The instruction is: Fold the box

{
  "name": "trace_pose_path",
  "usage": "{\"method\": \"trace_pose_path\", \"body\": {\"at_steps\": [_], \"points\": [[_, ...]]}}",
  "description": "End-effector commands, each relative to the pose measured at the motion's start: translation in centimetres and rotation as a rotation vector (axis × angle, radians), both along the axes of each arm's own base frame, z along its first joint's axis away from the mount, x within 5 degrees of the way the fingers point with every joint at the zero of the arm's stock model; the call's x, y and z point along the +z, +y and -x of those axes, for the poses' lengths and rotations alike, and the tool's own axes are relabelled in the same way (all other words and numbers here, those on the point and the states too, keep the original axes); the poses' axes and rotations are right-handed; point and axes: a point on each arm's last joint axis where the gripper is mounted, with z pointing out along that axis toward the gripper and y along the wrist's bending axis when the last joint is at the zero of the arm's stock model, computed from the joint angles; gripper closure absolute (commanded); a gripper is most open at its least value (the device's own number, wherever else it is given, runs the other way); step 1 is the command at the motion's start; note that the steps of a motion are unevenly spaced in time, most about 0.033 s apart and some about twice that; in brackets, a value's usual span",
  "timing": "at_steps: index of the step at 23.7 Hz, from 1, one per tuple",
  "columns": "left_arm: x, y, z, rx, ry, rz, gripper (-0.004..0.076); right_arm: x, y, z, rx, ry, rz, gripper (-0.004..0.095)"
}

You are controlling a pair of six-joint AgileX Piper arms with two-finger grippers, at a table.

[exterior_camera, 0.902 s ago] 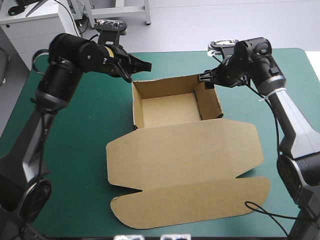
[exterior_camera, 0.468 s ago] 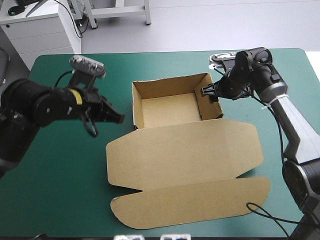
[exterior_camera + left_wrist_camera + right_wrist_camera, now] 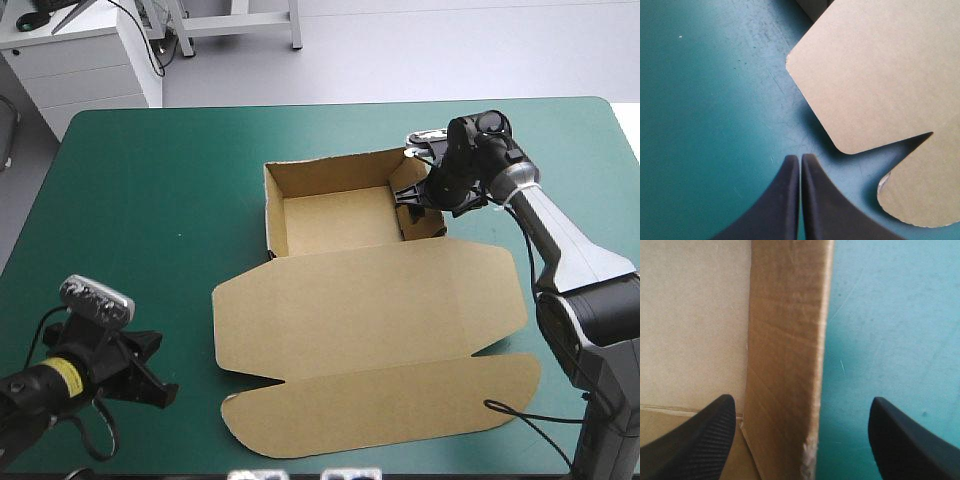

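The box [image 3: 370, 300] lay on the scuffed teal-green cover [image 3: 150, 200], its tray walls raised and its lid flat. The right gripper [image 3: 412, 192] stood released astride the tray's right wall [image 3: 785, 340], one finger inside the box and one outside. The left gripper [image 3: 800, 157], clenched on nothing, sat near the lid's rounded corners, apart from them. The board was matte brown, and the wall's corner was frayed.

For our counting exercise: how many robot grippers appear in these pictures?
2. The left gripper, shut, over the near-left teal-green cover; the right gripper, open, astride the box's right wall. None seems hidden.
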Motion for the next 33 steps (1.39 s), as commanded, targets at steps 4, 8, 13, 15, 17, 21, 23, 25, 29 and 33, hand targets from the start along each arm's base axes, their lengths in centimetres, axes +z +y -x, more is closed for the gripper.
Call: {"method": "trace_pose_path", "body": {"at_steps": [4,8,13,15,17,21,23,25,29,33], "points": [[-2.1,1.6,2.9,-0.01,-0.165,0.104,0.0731,1.3,0.1,-0.1,0.003,-0.045,-0.043,0.0255],[-3.8,2.5,4.3,-0.01,-0.201,0.126,0.0731,1.2,0.2,-0.1,0.003,-0.036,-0.049,0.038],[-5.8,3.5,6.1,0.002,-0.255,0.176,0.0731,1.1,0.2,0.4,0.054,0.01,-0.032,0.0922],[-5.7,3.7,6.5,0.003,-0.278,0.193,0.0731,1.1,0.2,0.4,0.057,0.011,-0.03,0.0922],[-5.7,3.9,6.6,0.012,-0.283,0.211,0.0731,1.1,0.1,0.4,0.057,0.005,-0.028,0.0927],[-5.7,3.9,6.7,0.016,-0.278,0.216,0.0731,5.1,-0.5,0.2,0.047,-0.123,-0.035,0.0927],[-5.7,3.8,6.7,0.015,-0.269,0.223,0.0731,9.3,-2.4,0.5,0.007,-0.258,-0.027,0.0927],[-5.7,3.8,6.7,0.017,-0.267,0.227,0.0731,14.0,-6.5,1.8,-0.082,-0.4,-0.027,0.0927],[-5.7,3.8,6.7,0.018,-0.267,0.228,0.0731,16.4,-15.6,3.3,-0.302,-0.468,0.029,0.0927],[-5.7,3.8,6.7,0.02,-0.272,0.224,0.0731,15.7,-20.6,3.4,-0.411,-0.449,0.043,0.0927]]}}
